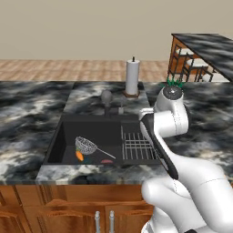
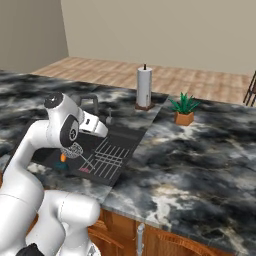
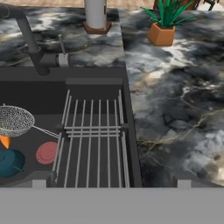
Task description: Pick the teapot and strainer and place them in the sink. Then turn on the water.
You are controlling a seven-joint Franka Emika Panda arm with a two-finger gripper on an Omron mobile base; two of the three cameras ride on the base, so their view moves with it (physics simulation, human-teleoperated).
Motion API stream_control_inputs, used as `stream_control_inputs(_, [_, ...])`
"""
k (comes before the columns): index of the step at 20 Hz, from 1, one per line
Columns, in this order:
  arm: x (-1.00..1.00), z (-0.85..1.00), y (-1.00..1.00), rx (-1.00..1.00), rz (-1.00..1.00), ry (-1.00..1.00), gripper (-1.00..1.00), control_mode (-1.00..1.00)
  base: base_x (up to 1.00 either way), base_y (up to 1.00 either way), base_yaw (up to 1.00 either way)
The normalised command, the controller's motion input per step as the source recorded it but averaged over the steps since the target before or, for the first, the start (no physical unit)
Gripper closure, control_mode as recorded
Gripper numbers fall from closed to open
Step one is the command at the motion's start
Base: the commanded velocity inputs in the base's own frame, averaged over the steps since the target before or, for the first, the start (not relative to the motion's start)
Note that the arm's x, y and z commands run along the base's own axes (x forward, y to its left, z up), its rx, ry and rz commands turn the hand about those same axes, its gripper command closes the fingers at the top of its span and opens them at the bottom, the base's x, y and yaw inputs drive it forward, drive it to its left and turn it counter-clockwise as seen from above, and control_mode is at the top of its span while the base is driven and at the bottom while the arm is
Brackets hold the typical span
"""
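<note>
Collision risk remains: the gripper is spread and empty. The silver wire-mesh strainer (image 3: 15, 121) and teal round teapot (image 3: 10, 162) lie lower left in the black rectangular sink (image 3: 94, 81); the grey curved faucet (image 3: 30, 41), upper left, may be overshot.

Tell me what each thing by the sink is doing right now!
teapot: in the sink basin, low beside the strainer.
strainer: in the sink, bowl up, handle pointing toward the rack.
sink: holding both things.
faucet: no water stream visible.
tool: open, holding nothing, over the wire rack.
paper towel roll: standing upright behind the sink.
potted plant: upright on the counter.
</note>
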Motion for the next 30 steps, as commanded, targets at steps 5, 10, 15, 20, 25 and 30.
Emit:
stream_control_inputs(5, [0.00,0.00,0.00,0.00,0.00,0.00,-1.00,1.00,0.02,-0.10,0.00])
stream_control_inputs(10, [0.07,0.00,-0.01,0.00,0.00,0.00,-1.00,-1.00,0.00,0.00,0.00])
stream_control_inputs(15, [0.08,0.00,-0.02,0.00,0.03,0.00,-1.00,-1.00,0.00,0.00,0.00])
stream_control_inputs(20, [0.35,-0.05,-0.26,0.04,0.16,0.00,-1.00,-1.00,0.00,0.00,0.00])
stream_control_inputs(25, [0.14,-0.01,-0.30,0.02,0.16,0.00,-1.00,-1.00,0.00,0.00,0.00])
stream_control_inputs(30, [0.27,0.00,-0.17,0.00,0.00,-0.01,-1.00,-1.00,0.00,0.00,0.00])
